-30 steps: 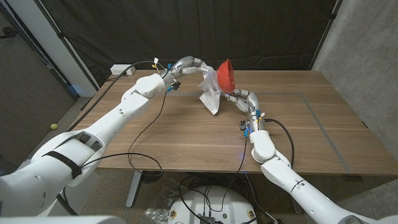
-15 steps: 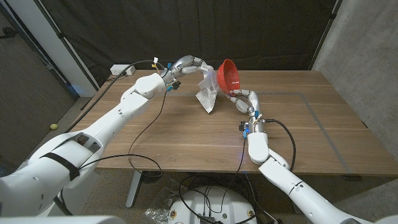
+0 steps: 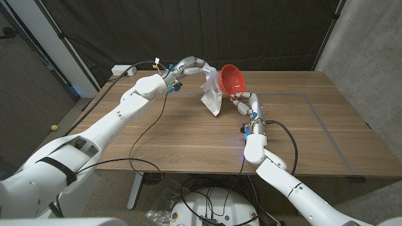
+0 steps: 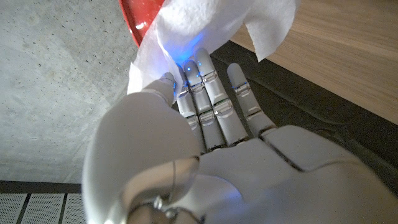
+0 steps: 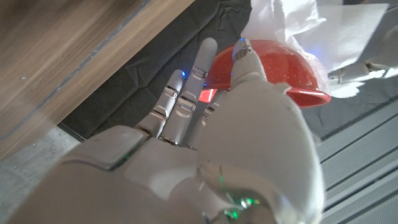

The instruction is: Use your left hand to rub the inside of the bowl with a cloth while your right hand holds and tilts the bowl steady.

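A red bowl [image 3: 233, 79] is held up above the table's far middle, tilted so its opening faces me. My right hand [image 3: 242, 100] grips it from underneath; in the right wrist view the fingers [image 5: 186, 99] reach up against the bowl's [image 5: 273, 71] outer wall. My left hand [image 3: 200, 67] holds a white cloth [image 3: 211, 94] at the bowl's left rim, and the cloth hangs down above the table. The left wrist view has the cloth [image 4: 211, 28] draped over my left fingertips [image 4: 202, 78], with a sliver of red bowl [image 4: 134, 18] beside it.
The wooden table [image 3: 188, 135] carries a faint taped rectangle at its right half [image 3: 314, 119]. A white power strip [image 3: 122, 71] lies at the far left corner. Black curtains hang behind the table.
The bowl has turned from edge-on toward me, so its inside now shows, and my right arm has swung slightly left beneath it. My left hand has stayed at the rim with the cloth.
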### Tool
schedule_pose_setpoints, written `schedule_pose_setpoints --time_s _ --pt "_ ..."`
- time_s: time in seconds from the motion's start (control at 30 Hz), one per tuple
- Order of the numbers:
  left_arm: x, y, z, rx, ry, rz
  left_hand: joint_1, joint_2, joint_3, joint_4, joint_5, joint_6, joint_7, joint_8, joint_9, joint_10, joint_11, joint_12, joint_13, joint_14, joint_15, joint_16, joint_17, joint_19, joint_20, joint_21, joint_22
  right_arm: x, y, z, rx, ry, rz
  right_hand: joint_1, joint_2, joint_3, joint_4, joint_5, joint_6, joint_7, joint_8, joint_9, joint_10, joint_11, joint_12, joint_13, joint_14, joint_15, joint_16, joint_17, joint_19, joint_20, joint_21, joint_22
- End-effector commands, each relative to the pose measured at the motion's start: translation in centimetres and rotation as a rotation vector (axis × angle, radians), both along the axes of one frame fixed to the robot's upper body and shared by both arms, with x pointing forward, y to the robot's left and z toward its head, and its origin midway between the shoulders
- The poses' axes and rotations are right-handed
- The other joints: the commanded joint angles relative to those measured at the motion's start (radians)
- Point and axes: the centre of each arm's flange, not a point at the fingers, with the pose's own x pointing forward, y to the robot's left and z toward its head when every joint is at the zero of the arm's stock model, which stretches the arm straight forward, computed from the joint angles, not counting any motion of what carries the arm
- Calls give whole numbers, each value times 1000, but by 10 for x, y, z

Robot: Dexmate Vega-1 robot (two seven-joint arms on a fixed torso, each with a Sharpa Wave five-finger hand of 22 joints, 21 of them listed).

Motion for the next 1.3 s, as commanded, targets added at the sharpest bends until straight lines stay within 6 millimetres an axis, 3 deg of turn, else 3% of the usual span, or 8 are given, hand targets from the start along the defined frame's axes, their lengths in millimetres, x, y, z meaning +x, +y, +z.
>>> schedule_pose_setpoints --time_s 0.03,0.33,0.67,0.73,1.3 --pt "-10 -18 -9 115 26 -48 1 -6 10 -8 6 7 2 12 0 117 -106 -3 3 16 -58 -2 2 18 -3 13 0 -1 11 10 44 30 -57 -2 -10 21 13 6 13 16 6 4 188 128 8 57 12 -80 0 3 -5 5 14 3" --pt "-10 -28 -13 178 -19 -7 3 -12 17 -11 8 1 7 13 -3 116 -104 -11 6 18 -54 -10 -3 29 -2 21 -1 -9 14 21 82 2 24 -1 -13 23 13 5 13 17 8 6 190 127 8 64 19 -79 -1 4 -5 7 25 4" --pt "-10 -19 -8 -29 -115 109 4 -19 24 -12 24 -12 4 23 13 122 -101 -8 24 34 -63 -8 3 41 4 21 -5 -9 21 20 -29 -59 86 -5 -14 24 15 4 14 14 7 3 187 124 5 71 21 -79 -4 6 -7 1 34 5" --pt "-10 -18 -8 -65 -121 119 4 -19 26 -12 27 -10 4 27 16 119 -77 -8 30 37 -65 -7 6 46 1 21 -5 -8 20 19 -41 -61 92 -3 -13 25 14 4 14 13 6 1 187 123 5 73 20 -81 -5 7 -8 -1 37 5" --pt "-5 -6 1 -161 -121 134 -3 -25 30 -5 33 -2 2 26 2 118 -85 -10 48 39 -66 -10 14 48 -5 19 -5 3 16 4 -228 -64 37 -9 -15 28 18 4 18 4 4 -6 183 119 -1 85 15 -83 -16 9 -22 -16 47 1"
